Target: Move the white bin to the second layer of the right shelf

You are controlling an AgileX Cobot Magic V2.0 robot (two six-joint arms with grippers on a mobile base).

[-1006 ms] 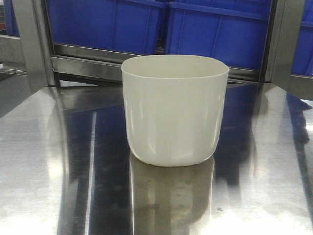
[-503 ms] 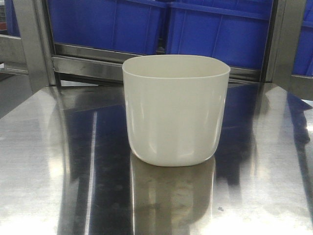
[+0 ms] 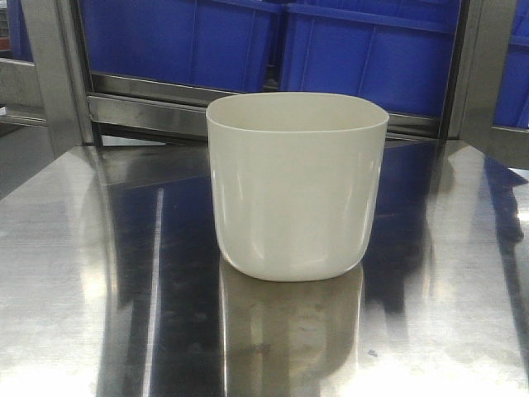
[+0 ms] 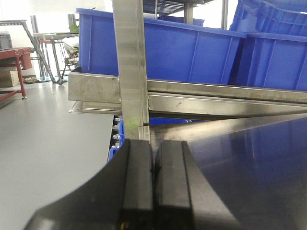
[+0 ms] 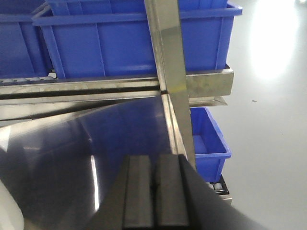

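The white bin (image 3: 296,186) stands upright on the steel tabletop (image 3: 66,281), in front of blue crates (image 3: 364,50). The left fingers (image 4: 138,177) and right fingers (image 5: 140,189) are pressed together, holding nothing.

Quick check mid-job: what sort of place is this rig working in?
Probably a warehouse or factory storage area: blue crates sit on a steel rack, the white bin stands on a steel tabletop, and a grey floor stretches alongside.

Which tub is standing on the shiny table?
The white bin, alone on the steel tabletop; the blue crates sit behind it on the rack.
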